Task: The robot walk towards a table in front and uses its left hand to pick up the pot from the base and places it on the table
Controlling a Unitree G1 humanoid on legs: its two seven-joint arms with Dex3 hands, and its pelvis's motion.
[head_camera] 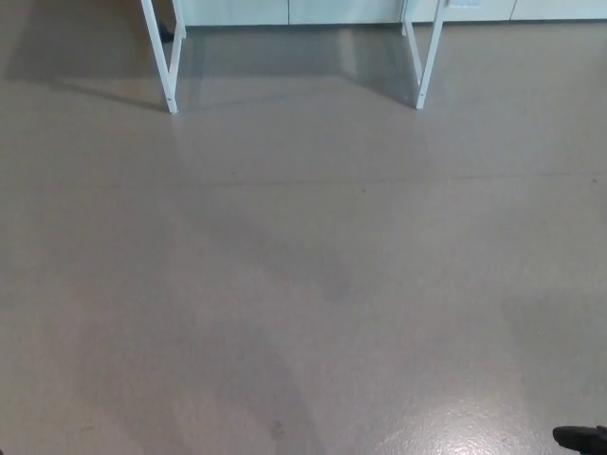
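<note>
Neither the pot nor its base shows in the head view, and the table's top is out of the picture. Only the table's white legs appear at the top edge, a left pair (163,59) and a right pair (427,57). A small black tip of my right hand (580,438) pokes in at the bottom right corner, too little of it to tell its state. My left hand is out of view.
Grey-beige floor (303,265) stretches from me to the table legs, with a glare patch at the bottom right. White cabinet fronts (285,9) run behind the table along the top edge.
</note>
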